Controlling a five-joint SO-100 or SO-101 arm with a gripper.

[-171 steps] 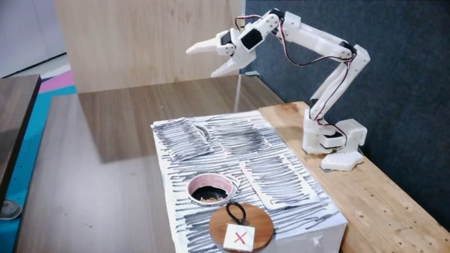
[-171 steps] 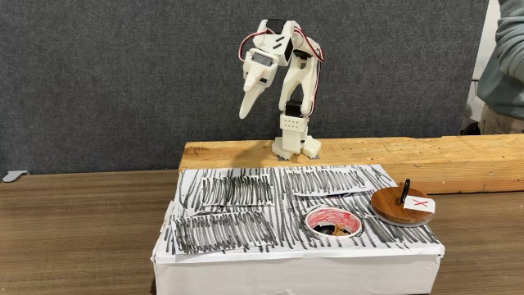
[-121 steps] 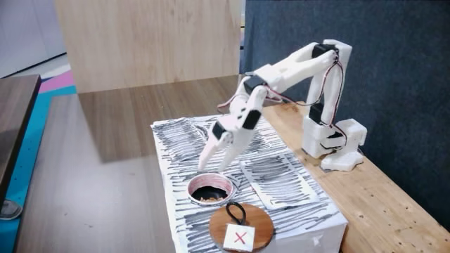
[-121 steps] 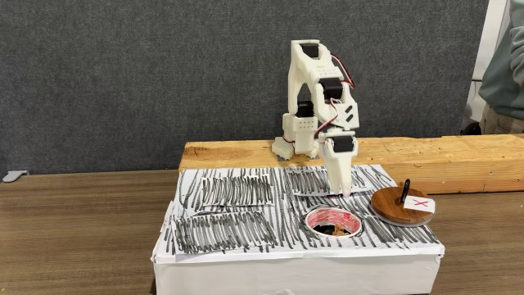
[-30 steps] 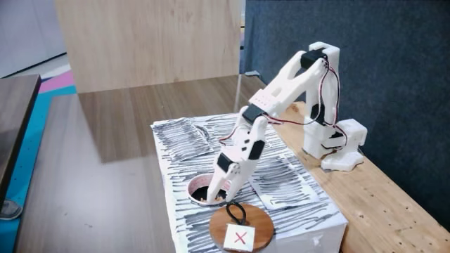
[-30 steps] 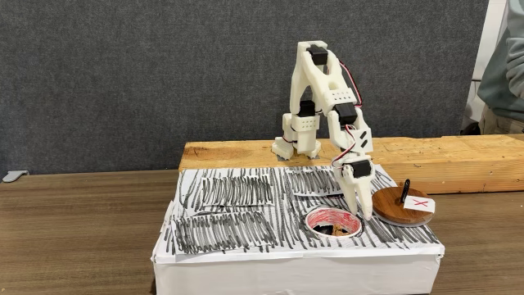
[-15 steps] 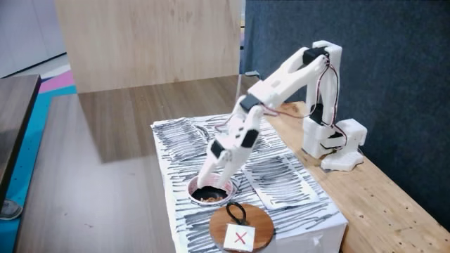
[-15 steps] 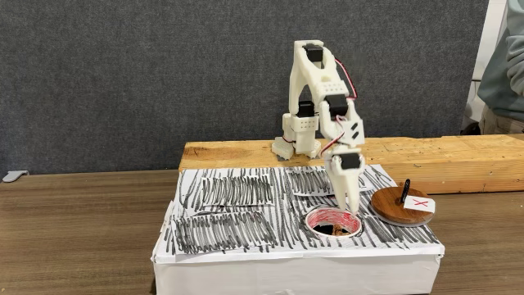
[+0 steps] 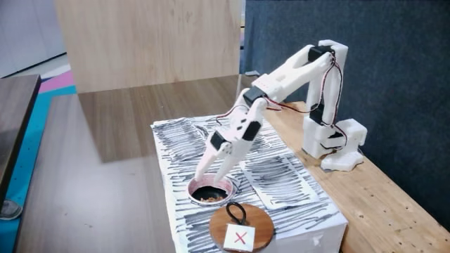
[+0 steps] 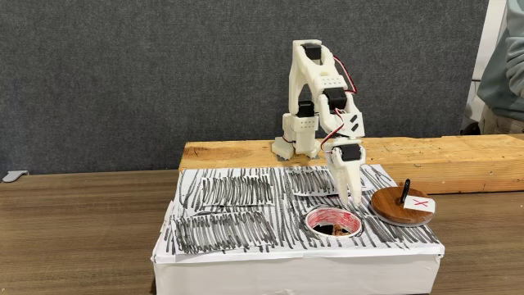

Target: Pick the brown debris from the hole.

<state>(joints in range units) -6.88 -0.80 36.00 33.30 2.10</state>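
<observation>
**Brown debris waiting in the hole as the arm is hanging over the rim**

Brown debris (image 9: 207,199) is lying at the bottom of the hole (image 10: 332,222), toward its near edge in both fixed views, and nothing is gripping it. The hole's pale rim is sitting flush in the top of a white box (image 10: 246,221) scribbled with black lines. The fingers (image 9: 211,167) are pointing down just above the far side of the rim, outside the opening; they are partly open, and they appear to be carrying nothing.

The step in hand looks like the approach. The next move is calling for the tips to be centred over the opening, lowered straight in and brought toward the lump before closing.

Room is tight on one side: a wooden disc (image 9: 240,225) with a black ring and a red X card is resting just beside the hole, near the box's front corner. The rest of the box top is lying flat, with scribbled paper sheets on it. The arm's base (image 10: 296,146) is standing on a wooden counter (image 10: 458,160) behind the box, well apart from the hole.
</observation>
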